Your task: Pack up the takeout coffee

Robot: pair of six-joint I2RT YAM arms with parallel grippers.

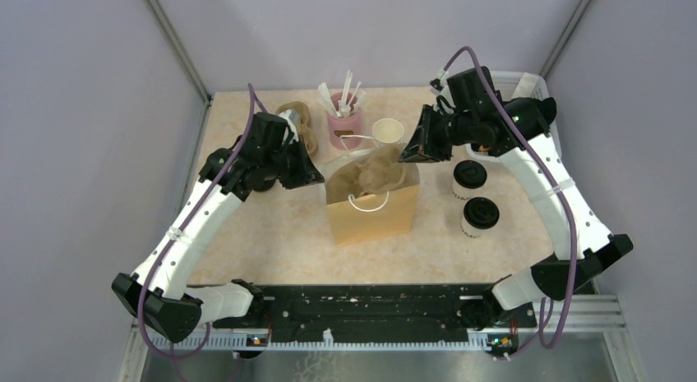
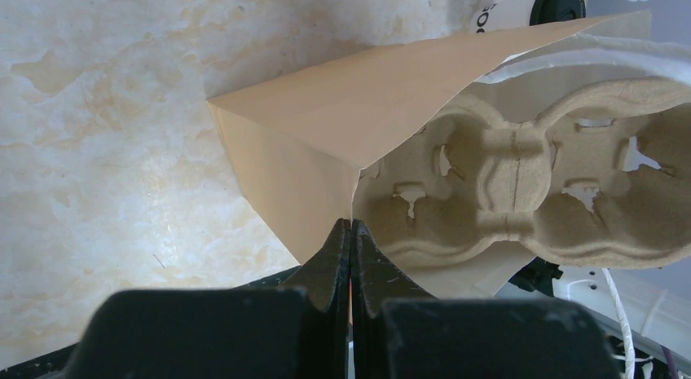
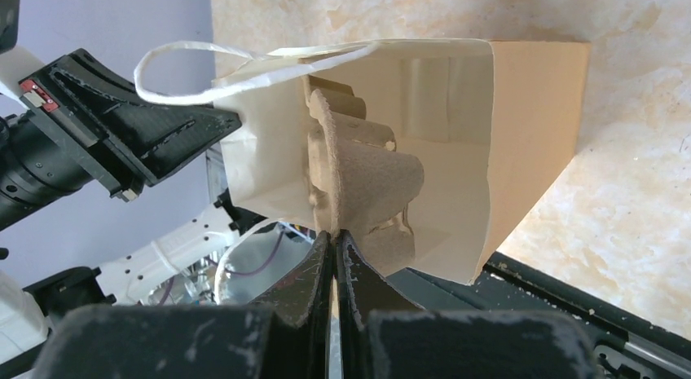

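The paper bag [image 1: 374,218] stands upright near the middle of the table [image 1: 271,234], its mouth open and its 2 white cord handles showing. A moulded pulp cup carrier [image 2: 521,183] sits tilted inside it, with part of it rising above the rim. The left gripper [image 2: 351,228] is at the bag's left side, its jaws pressed together and pinching the edge of the bag's side wall, which runs straight down between the fingertips in the left wrist view. The right gripper [image 3: 332,236] is at the bag's far right corner with its jaws also pressed together. In the right wrist view they appear to pinch the rim of the carrier, though I cannot tell whether the bag's edge is caught as well. The takeout coffee is outside the bag, on the table to its right: the far lidded cup [image 1: 469,178] and the near lidded cup [image 1: 480,215] stand upright just beside each other. Each is white with a black lid, and neither gripper touches them. Behind the bag stand a pink cup [image 1: 345,129] holding white sticks and a lidless white cup [image 1: 388,132]. The lidless cup is close to the right gripper.
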